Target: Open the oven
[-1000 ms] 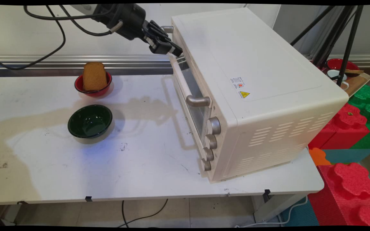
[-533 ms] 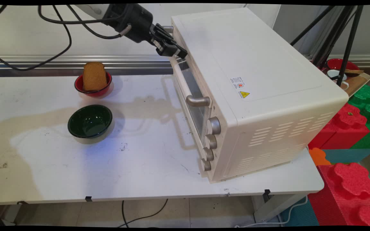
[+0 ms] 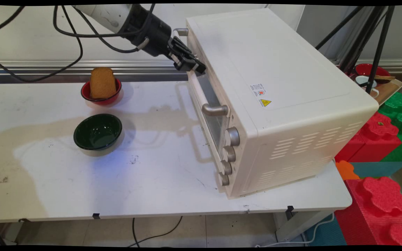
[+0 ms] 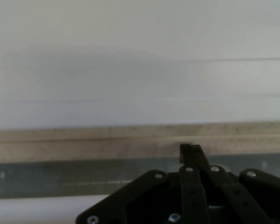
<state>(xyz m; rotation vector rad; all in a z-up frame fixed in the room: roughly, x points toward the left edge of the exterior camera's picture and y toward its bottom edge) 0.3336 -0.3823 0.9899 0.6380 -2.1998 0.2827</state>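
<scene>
A cream toaster oven stands on the right half of the white table, its door closed. My black gripper is shut and is at the top of the oven's front, near the middle of the door handle. In the hand view the folded linkage and shut fingertips sit close to the oven's front, with a beige strip and the dark door glass below. Nothing shows between the fingers.
A red bowl holding a slice of brown bread sits at the back left, and an empty dark green bowl sits nearer. Several knobs line the oven's near end. Foam blocks and tripod legs stand to the right.
The gripper has moved down and slightly right along the oven's front top edge, toward the gap behind the middle of the door handle. The bowls and oven have not moved.
</scene>
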